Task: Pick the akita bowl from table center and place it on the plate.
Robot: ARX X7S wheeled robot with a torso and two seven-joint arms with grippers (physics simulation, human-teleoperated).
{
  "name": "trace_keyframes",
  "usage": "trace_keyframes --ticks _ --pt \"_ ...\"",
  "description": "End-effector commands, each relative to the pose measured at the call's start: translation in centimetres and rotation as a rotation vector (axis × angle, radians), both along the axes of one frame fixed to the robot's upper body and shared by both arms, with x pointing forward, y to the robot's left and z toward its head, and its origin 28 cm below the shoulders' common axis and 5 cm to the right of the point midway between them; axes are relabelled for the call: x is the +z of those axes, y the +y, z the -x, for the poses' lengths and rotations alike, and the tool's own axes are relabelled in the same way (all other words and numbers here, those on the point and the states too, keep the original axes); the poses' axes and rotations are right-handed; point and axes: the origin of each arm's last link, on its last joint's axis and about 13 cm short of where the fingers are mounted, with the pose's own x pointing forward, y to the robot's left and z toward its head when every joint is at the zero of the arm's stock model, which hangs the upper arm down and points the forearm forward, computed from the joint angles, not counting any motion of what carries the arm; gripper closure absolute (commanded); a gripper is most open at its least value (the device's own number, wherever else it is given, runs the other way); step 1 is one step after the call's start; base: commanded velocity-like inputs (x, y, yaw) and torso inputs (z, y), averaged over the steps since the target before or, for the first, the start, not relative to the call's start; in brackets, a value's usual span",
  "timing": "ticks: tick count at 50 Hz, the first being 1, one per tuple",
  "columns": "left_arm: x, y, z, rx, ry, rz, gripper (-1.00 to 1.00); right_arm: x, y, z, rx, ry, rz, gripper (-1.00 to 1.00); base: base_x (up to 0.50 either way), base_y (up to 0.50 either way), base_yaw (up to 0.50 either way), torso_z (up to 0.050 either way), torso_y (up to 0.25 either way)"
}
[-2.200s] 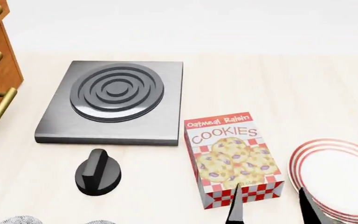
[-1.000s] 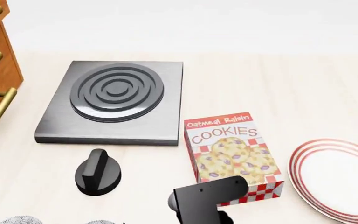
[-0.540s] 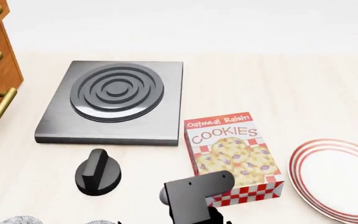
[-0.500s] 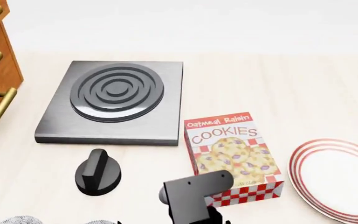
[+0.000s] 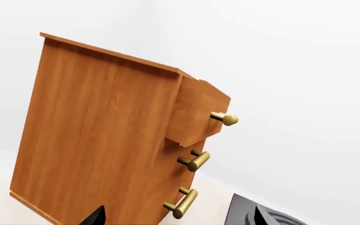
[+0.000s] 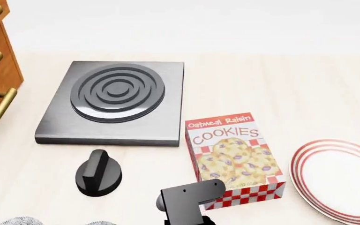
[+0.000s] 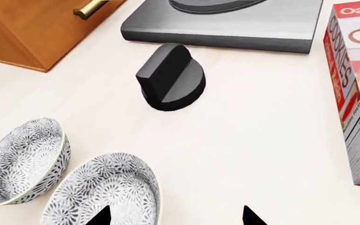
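Right wrist view: the right gripper (image 7: 175, 216), fingers apart, hangs just above the bowl (image 7: 102, 193), which sits at the table's (image 7: 243, 140) near edge beside its twin (image 7: 18, 161). Farther off lie the knob (image 7: 170, 77), cookie box (image 6: 233, 157) and burner (image 6: 114, 101); the plate (image 6: 341, 178) is out of view. Left gripper (image 5: 176, 216): open and empty.

A cookie box (image 6: 235, 159) lying on the counter (image 6: 292, 89) carries the only readable print — "Oatmeal Raisin" in small pale letters on a red band, and "COOKIES" in large red capitals beneath it. The right wrist view catches just fragments of the same lettering; the side-panel print there is too small to read.
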Motion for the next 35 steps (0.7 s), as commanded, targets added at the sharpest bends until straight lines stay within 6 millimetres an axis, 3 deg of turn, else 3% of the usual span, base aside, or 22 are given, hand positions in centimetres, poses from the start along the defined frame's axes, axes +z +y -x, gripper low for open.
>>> trace_keyframes --ticks 1,35 --pt "-0.09 0.00 0.09 -0.001 0.001 -0.001 -1.00 -0.74 0.23 0.12 0.025 0.025 0.008 -1.00 0.00 0.00 0.00 0.000 0.000" --pt "-0.19 0.34 0.31 0.017 0.002 0.017 -1.00 -1.30 0.91 -0.72 0.085 0.042 0.029 -1.00 0.00 0.00 0.00 0.000 0.000"
